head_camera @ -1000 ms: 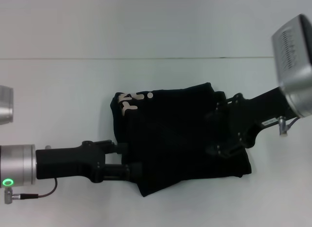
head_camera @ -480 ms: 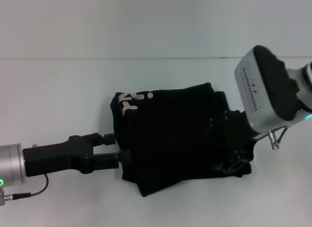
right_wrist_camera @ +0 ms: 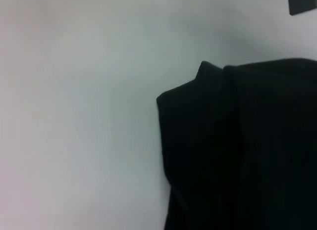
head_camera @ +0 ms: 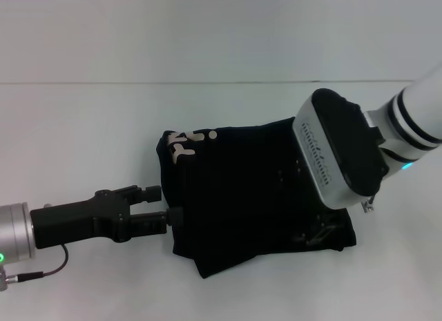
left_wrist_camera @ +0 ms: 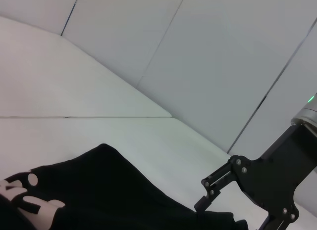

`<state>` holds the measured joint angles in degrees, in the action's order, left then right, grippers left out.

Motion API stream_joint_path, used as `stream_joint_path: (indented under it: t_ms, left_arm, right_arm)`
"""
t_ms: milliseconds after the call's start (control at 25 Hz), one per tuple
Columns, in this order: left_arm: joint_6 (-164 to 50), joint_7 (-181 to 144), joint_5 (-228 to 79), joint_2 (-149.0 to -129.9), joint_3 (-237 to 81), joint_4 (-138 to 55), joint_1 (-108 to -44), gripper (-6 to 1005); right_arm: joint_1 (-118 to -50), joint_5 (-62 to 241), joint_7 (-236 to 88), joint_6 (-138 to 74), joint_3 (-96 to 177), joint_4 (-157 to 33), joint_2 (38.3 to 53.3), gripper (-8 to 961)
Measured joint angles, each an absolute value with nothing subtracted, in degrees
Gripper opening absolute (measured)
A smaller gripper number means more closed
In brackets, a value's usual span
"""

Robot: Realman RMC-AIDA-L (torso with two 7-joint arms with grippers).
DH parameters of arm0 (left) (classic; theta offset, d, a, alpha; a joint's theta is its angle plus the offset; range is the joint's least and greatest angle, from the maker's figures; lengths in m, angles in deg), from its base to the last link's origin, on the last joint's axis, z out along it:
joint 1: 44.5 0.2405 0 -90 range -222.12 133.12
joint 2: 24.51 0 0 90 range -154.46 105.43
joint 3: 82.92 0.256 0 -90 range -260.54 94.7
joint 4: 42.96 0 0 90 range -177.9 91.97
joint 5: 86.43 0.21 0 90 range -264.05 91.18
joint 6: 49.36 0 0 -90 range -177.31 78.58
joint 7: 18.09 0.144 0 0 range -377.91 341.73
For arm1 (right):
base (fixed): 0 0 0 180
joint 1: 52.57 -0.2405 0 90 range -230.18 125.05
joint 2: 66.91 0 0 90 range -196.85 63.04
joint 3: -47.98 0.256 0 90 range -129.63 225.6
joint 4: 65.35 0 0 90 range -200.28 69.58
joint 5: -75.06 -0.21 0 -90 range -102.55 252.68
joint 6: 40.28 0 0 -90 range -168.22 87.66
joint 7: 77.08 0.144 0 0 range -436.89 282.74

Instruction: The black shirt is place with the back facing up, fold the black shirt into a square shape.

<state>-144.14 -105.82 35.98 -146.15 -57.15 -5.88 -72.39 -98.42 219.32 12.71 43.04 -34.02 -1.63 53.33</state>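
Where the white table (head_camera: 83, 128) comes nearest to my body, my left gripper (head_camera: 164, 205) reaches in low from the left, its two black fingers (head_camera: 148, 193) spread apart with nothing between them, the tips at the left edge of the black shirt (head_camera: 242, 190). The shirt lies folded into a rough, thick rectangle at the middle of the table, its edges uneven and a loose flap poking out at the near corner. A small white print (head_camera: 185, 145) shows at its far left corner, and my left wrist view picks up the same print (left_wrist_camera: 27, 200) on the cloth (left_wrist_camera: 99, 190). Over the right side of the shirt hangs my right arm, its grey wrist housing (head_camera: 335, 152) covering my right gripper (head_camera: 314, 231); only dark linkage shows against the fabric, but those jaws are spread. My right wrist view shows a folded corner of the shirt (right_wrist_camera: 237, 141) flat on the pale table (right_wrist_camera: 74, 116). Beyond the table's far edge stands a plain grey wall (head_camera: 207, 31).
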Motion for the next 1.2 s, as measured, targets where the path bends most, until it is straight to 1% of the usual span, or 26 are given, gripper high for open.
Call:
stream_joint_path:
  t_ms: [400,1000,1200]
  left_arm:
    - [-144.0,-105.8,35.4,-145.99,-57.2,-5.9,-72.4,874]
    - [-144.0,-105.9,35.4,-145.79,-57.3,-6.0,-72.4,874]
    - [-144.0,-106.0,35.4,-145.80,-57.3,-6.0,-72.4,874]
  right_arm:
    - [-100.7,219.4,13.0,41.0,-36.2,-2.1,53.32,851]
    - [-101.5,218.1,13.7,40.9,-39.9,-2.4,53.73,851]
    - [-101.7,218.3,14.3,39.2,-41.6,-3.0,53.73,821]
